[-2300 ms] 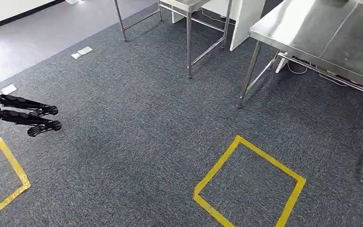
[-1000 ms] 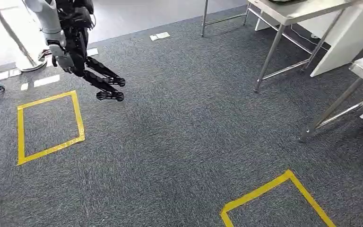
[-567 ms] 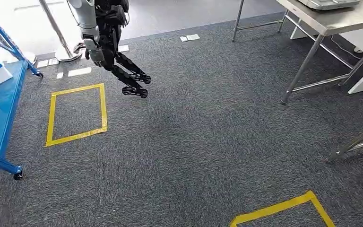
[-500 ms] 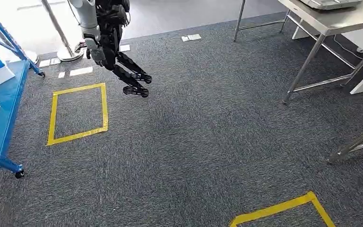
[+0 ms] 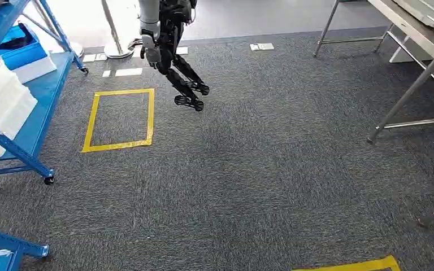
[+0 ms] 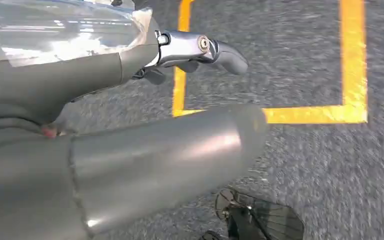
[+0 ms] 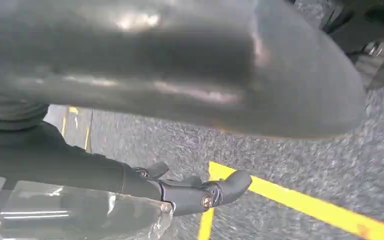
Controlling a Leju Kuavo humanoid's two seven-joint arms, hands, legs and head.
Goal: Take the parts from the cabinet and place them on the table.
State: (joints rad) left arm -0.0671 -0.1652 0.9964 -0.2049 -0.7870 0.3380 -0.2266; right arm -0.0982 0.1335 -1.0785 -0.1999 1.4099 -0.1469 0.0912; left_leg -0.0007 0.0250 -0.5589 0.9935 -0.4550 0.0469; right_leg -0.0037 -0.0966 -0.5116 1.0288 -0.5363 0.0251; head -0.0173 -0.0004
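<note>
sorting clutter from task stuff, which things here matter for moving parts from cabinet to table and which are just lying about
Job:
blue cabinet
white parts on its shelf
blue bin
steel table

Lying about:
yellow tape square
another humanoid robot
white floor plates

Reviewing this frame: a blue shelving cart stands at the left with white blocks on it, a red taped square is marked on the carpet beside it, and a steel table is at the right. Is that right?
Not quite. The taped square on the carpet is yellow, not red, as the head view shows. The rest holds: the blue shelving cart stands at the left with white blocks on it, and the steel table is at the right.
</note>
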